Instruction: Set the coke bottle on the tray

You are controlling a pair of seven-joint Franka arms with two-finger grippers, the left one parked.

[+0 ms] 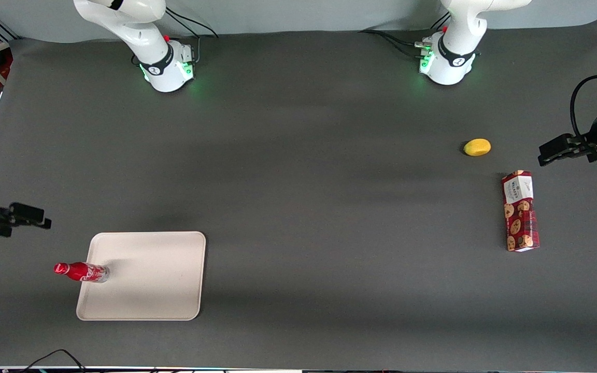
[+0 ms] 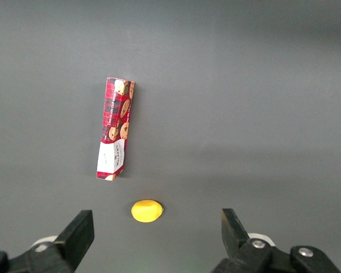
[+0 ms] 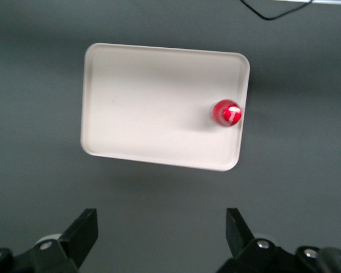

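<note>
Dark grey matting covers the whole table, with both arm bases bolted along its edge farthest from the front camera. Toward the working arm's end, near the table's front edge, lies the tray, a pale beige rectangle with rounded corners and a low rim. The coke bottle stands upright on the tray, just inside the short rim that faces the working arm's end of the table; in the right wrist view its red cap shows from above, close to that rim and about midway along it. Nothing else sits on the tray.

The gripper hangs above bare matting at the working arm's end, apart from the tray and farther from the front camera than the bottle. Its fingers are spread wide and hold nothing.

Toward the parked arm's end, a red cookie box lies flat on the table, and a small yellow lemon rests near it, farther from the front camera.
</note>
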